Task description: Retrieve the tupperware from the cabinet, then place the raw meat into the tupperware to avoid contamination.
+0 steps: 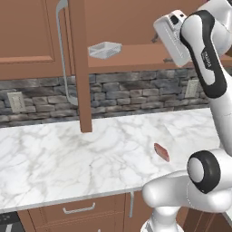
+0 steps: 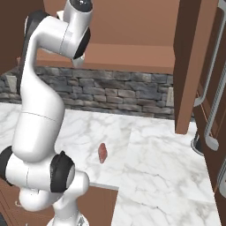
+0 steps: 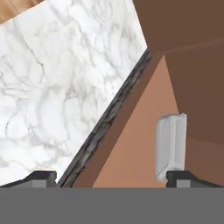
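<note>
The tupperware (image 1: 105, 49), a clear shallow box, sits on the lower shelf of the open cabinet (image 1: 136, 56). In the hand view the tupperware (image 3: 171, 146) stands just beyond my right fingertip (image 3: 181, 176). My gripper (image 3: 111, 179) is open, its tips set wide apart with nothing between them. My white hand (image 1: 171, 38) hovers at shelf height, to the right of the tupperware and apart from it. The raw meat (image 1: 161, 152), a small red slab, lies on the marble counter (image 1: 68, 154) below; the right base view also has the raw meat (image 2: 103, 152).
An open cabinet door (image 1: 83, 68) juts out over the counter left of the tupperware, and its other face shows as the door (image 2: 190, 66). A closed door is further left. Stone backsplash (image 1: 131, 93) carries wall outlets (image 1: 16, 102). Drawers (image 1: 79, 209) lie under the counter edge.
</note>
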Available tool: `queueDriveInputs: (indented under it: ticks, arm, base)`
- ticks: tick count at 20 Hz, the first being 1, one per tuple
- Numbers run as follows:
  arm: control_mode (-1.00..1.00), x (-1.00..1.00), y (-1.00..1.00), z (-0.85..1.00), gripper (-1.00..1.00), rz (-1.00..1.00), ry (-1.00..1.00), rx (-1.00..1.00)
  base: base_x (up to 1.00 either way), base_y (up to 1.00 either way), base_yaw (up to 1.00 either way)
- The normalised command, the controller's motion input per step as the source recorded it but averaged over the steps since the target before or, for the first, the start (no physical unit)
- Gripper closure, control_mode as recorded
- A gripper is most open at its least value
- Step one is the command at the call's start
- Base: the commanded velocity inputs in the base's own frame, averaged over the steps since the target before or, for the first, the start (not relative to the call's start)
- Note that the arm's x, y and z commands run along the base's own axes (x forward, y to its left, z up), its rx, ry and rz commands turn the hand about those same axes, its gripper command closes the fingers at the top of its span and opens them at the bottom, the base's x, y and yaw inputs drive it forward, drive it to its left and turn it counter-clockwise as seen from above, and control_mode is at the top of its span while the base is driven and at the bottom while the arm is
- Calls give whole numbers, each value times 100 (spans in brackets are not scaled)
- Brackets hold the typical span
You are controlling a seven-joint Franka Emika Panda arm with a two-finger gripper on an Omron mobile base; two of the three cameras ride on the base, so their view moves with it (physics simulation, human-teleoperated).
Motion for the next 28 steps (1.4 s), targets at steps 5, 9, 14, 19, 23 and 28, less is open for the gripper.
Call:
queueDriveInputs:
  ticks: [5,9,14,19,23,28]
  arm:
    - [-100,57,39,21,-100,4,-1,-3]
    - [-100,55,38,14,-100,3,0,-2]
    - [-100,52,28,-1,-100,0,0,0]
    - [-100,46,33,-3,-100,0,-1,0]
    - [-100,38,29,-3,-100,0,-1,0]
    - [-100,34,27,-14,-100,0,0,-1]
  base:
    - [0,0,0]
    - [0,0,0]
    - [0,0,0]
    - [0,0,0]
    - [0,0,0]
    - [0,0,0]
